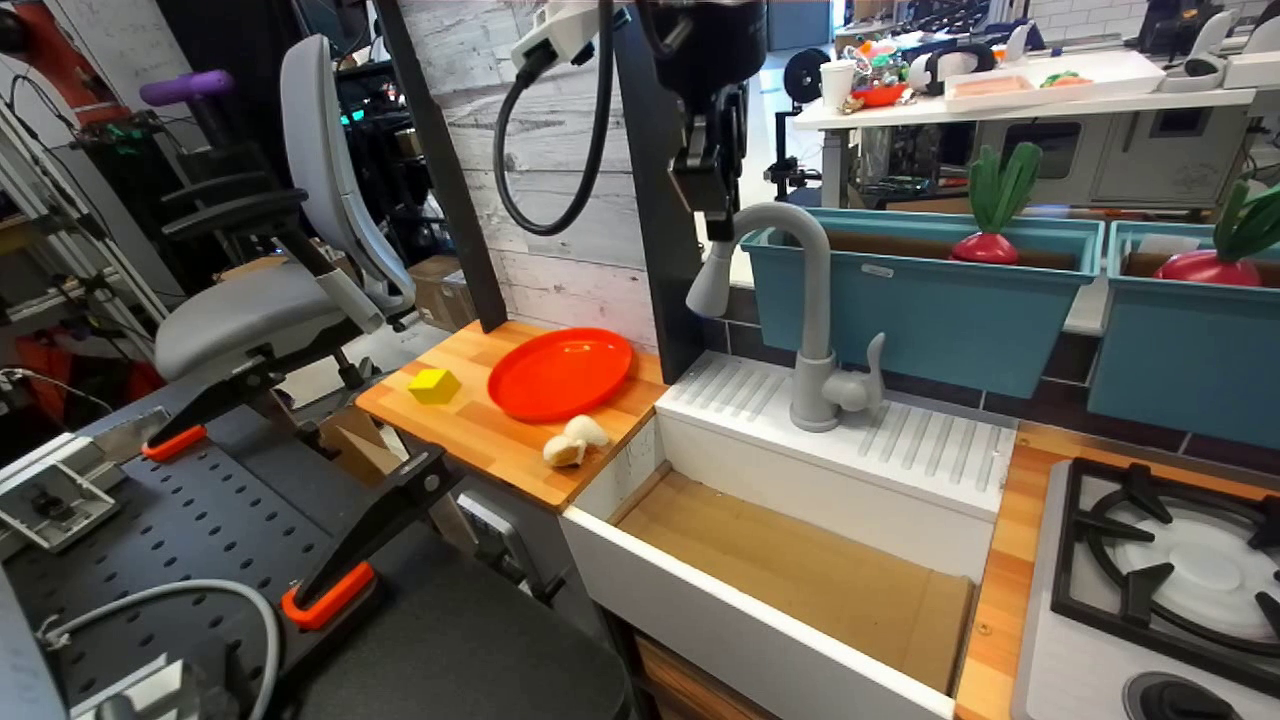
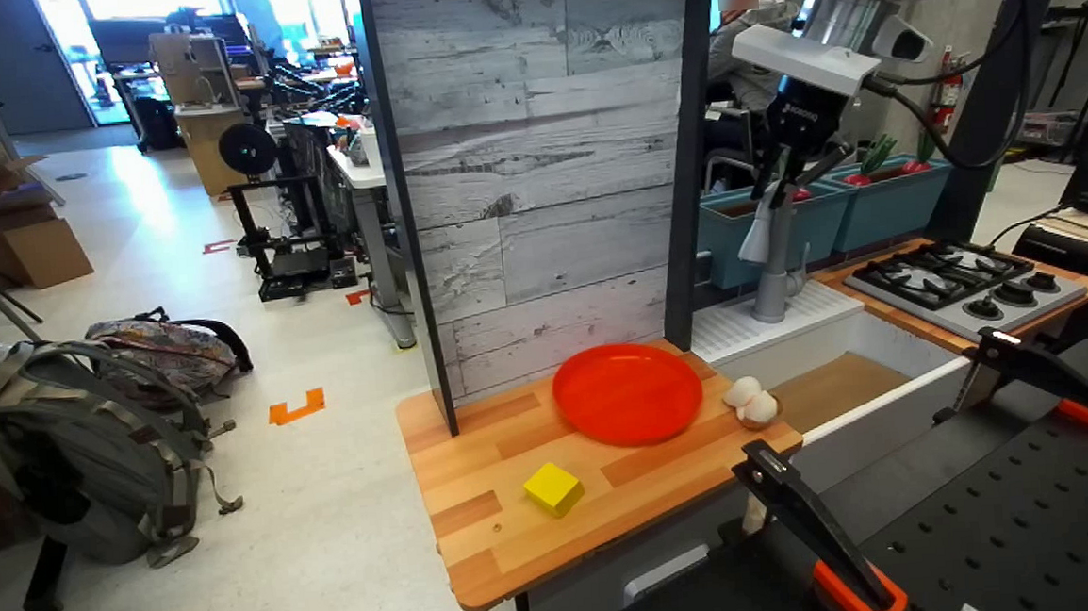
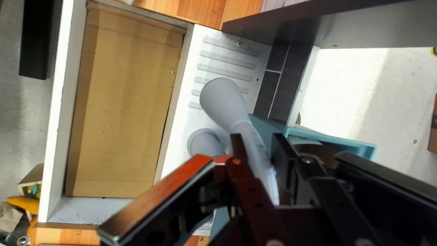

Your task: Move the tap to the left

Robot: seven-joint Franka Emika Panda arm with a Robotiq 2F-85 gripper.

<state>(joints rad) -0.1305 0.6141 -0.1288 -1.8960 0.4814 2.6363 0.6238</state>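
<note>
The tall matte-grey gooseneck tap [image 1: 817, 280] stands upright on the white ribbed ledge [image 1: 940, 448] of the sink. In the wrist view, the long axis of its neck runs from 11 to 5 o'clock between the two fingers of my black claw [image 3: 258, 138]; whether these pinch the neck or merely straddle it, I cannot tell. In an exterior view, the thick grey stem [image 1: 814, 335] lies between 4 and 5 o'clock from my claw, the flared grey nozzle [image 1: 709, 285] near 6. I judge the leftward move calls for an arc about that stem.
</note>
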